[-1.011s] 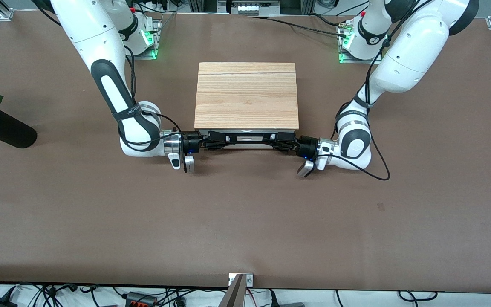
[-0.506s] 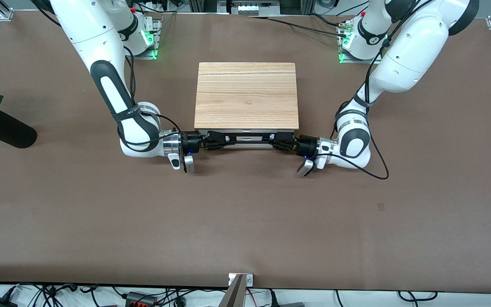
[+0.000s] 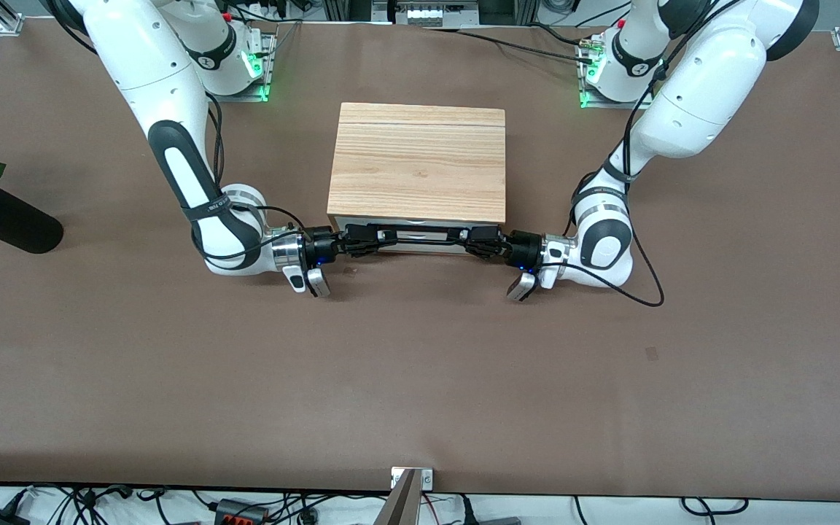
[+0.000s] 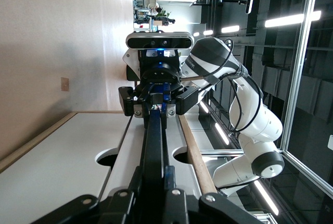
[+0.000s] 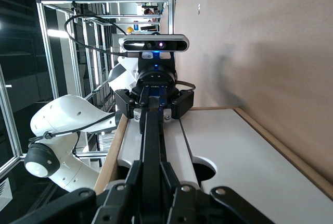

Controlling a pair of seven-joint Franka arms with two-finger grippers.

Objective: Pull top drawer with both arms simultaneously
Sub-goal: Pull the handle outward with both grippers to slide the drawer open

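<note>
Pincers (image 3: 363,240) (image 3: 478,241) round slim black bar (image 3: 420,232)

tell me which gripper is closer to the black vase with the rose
Right. The right gripper is on the drawer handle at the end toward the vase; the left gripper grips the handle's end away from it.

A brown table mat (image 3: 420,379) covers the whole work surface. At the right arm's end lies a black vase (image 3: 12,222) with a red flower and green leaves. Aluminium frame posts (image 5: 47,52) and glowing ceiling strip lights (image 4: 286,21) surround the cell.
</note>
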